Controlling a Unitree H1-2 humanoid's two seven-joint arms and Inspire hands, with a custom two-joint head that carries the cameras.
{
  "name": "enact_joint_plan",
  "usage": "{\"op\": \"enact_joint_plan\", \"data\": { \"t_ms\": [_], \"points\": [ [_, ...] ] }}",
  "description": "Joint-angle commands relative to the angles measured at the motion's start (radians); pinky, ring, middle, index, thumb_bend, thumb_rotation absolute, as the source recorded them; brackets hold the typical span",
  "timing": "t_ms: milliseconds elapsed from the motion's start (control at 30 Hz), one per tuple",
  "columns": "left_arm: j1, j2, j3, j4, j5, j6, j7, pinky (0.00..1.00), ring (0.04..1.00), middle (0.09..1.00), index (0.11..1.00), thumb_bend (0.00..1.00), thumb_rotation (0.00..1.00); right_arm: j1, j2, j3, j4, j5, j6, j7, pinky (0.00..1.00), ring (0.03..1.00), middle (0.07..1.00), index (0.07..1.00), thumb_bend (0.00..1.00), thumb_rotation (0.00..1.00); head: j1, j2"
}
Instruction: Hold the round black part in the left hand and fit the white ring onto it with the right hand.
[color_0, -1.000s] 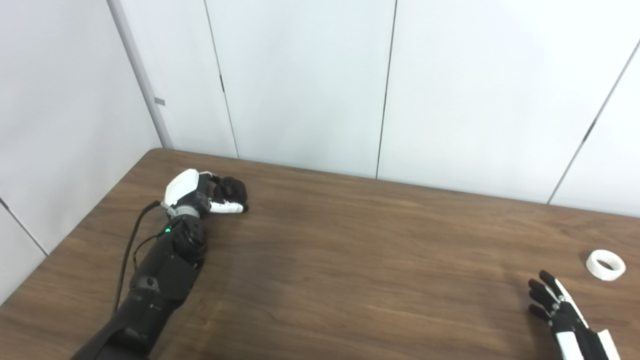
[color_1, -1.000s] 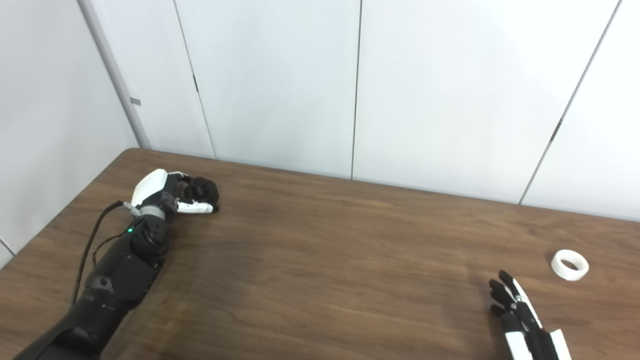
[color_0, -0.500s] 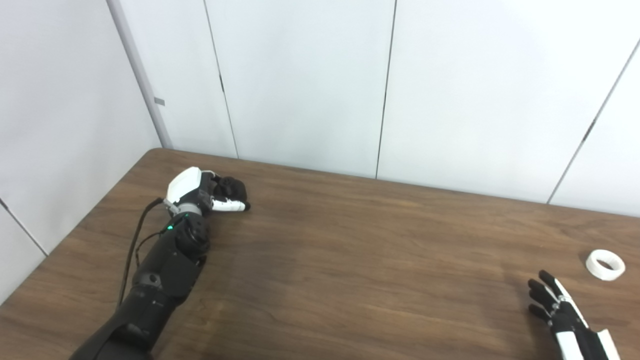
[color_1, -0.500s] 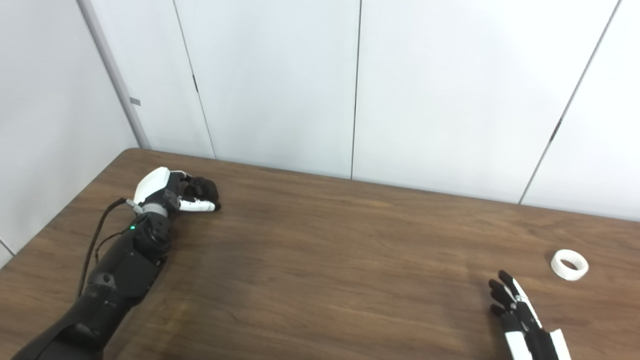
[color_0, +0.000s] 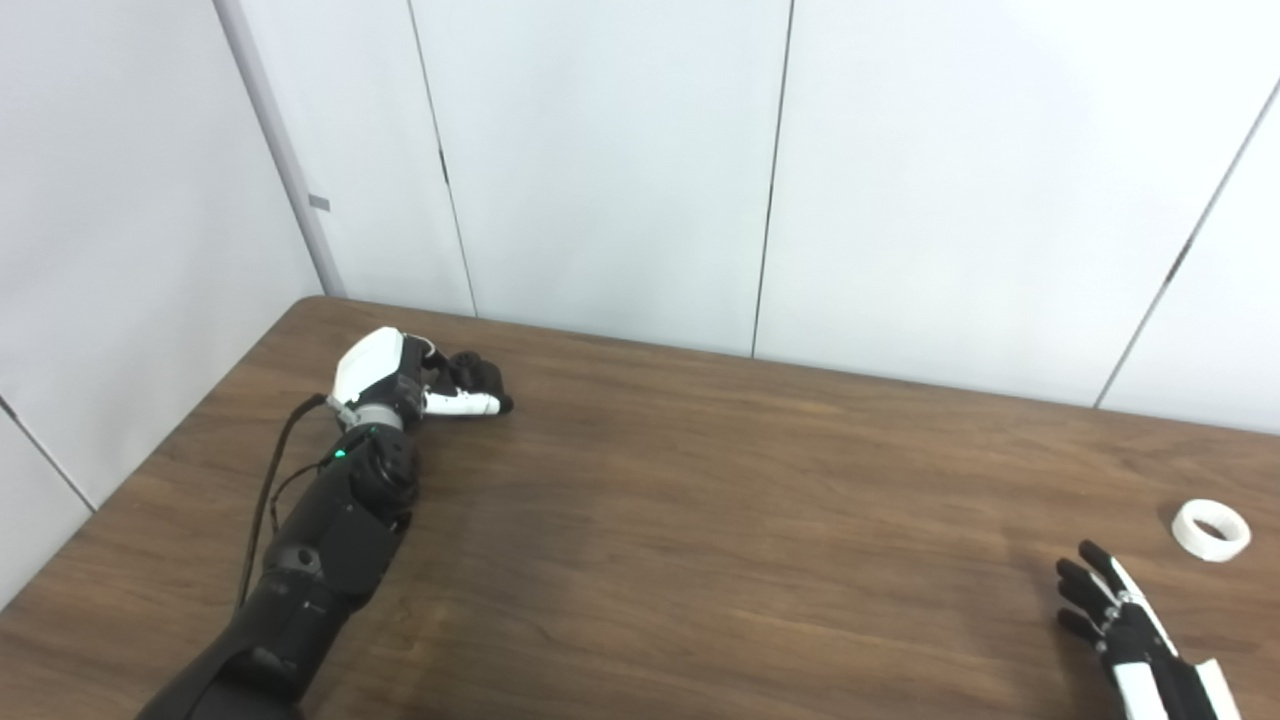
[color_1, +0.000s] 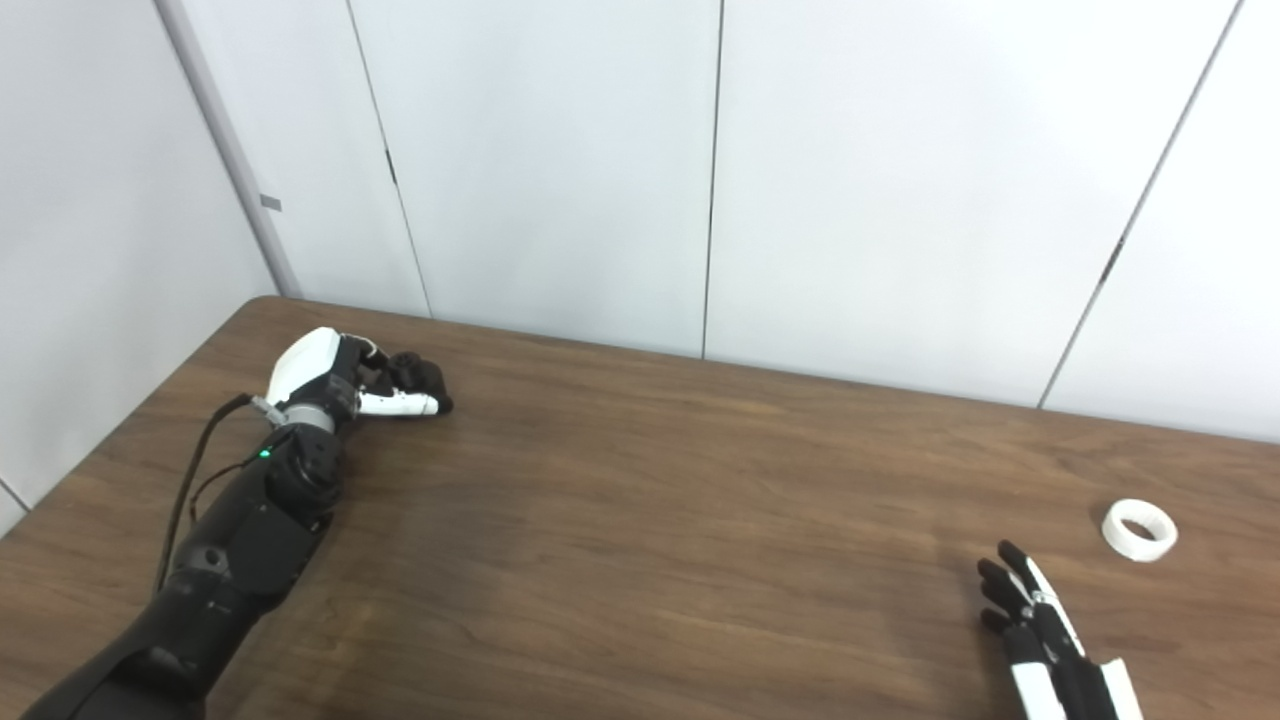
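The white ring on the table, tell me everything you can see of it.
The white ring is a small, short round band with an open middle, matte white and plastic-looking. It lies flat on the brown wooden table, hole facing up, near the table's right side. Nothing touches it except the tabletop. The right hand rests open just in front of it and a little to the left, clear of it. The ring looks whole; finer surface detail is too small to tell.
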Motion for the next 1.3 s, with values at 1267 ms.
{"op": "enact_joint_plan", "data": {
  "t_ms": [1267],
  "points": [
    [0.279,-0.171,-0.130,-0.755,0.111,0.035,-0.179,1.00,0.874,0.760,0.484,0.52,0.05,-0.038,0.069,0.024,-0.058,-0.051,0.082,-0.055,0.97,0.905,0.899,0.933,0.57,1.00,-0.131,0.031]
  ]
}}
